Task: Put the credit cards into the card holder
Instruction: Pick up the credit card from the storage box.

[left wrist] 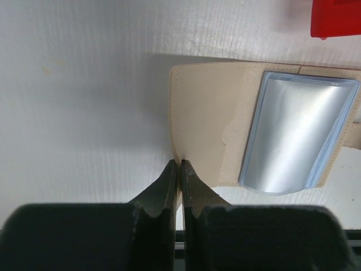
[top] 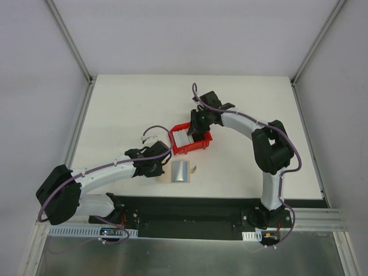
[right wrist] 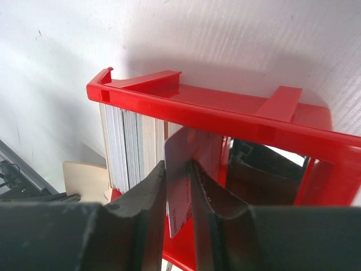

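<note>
Left side first: your left end effector is clenched, tips on the near-left corner of the card holder, apparently nipping its thin edge. The holder lies open on the bench just in front of the red bin, w/ the shiny pale-blue pocket facing up. Risk here: that's a corner-only pinch, so if you push a card in from the other side the holder could pivot or skid, and the bowed pocket mouth may catch the card's edge instead of taking it. Moving right, the rest of the credit cards stand on edge, packed in the bin's left compartment. Your right end effector is down inside the bin, fingers on either face of one card, closing around its upper half; the card sits skewed btwn the fingers, not square. Watch for: the card twisting or slipping out on the lift, its top corner snagging the bin's rim or divider, a neighbour card dragging up w/ it, or the light bin lifting or sliding toward the holder. A skewed card also means a poor line-up at the pocket, so check the angle before you commit.
</note>
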